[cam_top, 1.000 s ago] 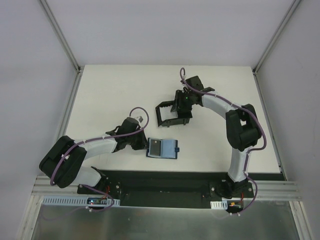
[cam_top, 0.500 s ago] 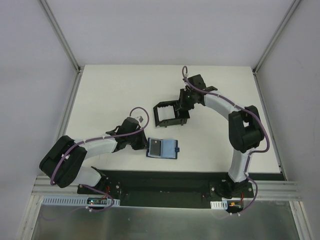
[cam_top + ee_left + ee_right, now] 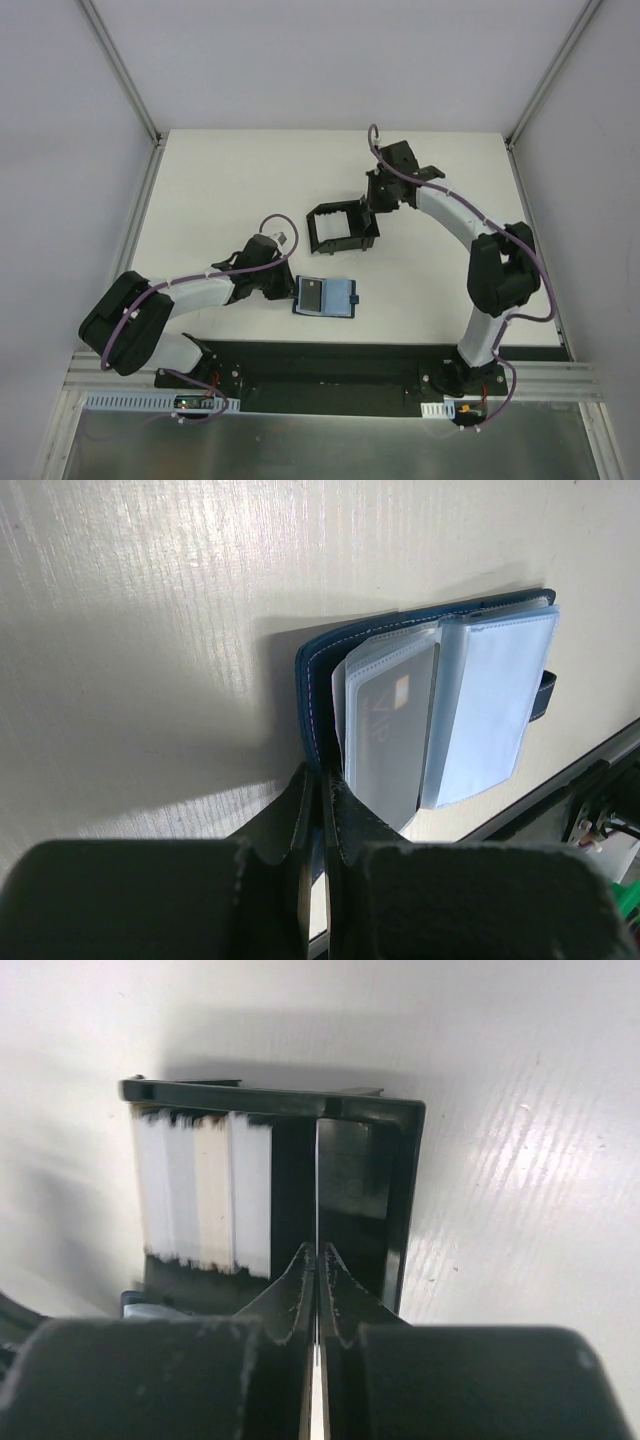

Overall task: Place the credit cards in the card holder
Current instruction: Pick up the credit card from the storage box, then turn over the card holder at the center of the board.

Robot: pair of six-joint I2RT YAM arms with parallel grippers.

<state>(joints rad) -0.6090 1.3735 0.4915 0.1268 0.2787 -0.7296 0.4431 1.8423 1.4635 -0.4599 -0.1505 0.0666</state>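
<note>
The right gripper (image 3: pixel 317 1265) is pinched shut on one credit card (image 3: pixel 317 1185) held edge-on over the black tray (image 3: pixel 402 1200), the left gripper (image 3: pixel 322 805) clamps the cover of the open card holder (image 3: pixel 485 680) at the front of the table (image 3: pixel 220 180), so lift straight up, clear of the standing cards (image 3: pixel 200 1185).

The navy card holder (image 3: pixel 470 700) lies open, its near cover edge pinched in the left pincer (image 3: pixel 322 780). Pale credit cards (image 3: pixel 200 1190), one of them tan, stand on edge just left of the right pincer (image 3: pixel 317 1252).

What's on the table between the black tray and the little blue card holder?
Nothing. In the top view, only bare table lies between the black tray and the card holder.
</note>
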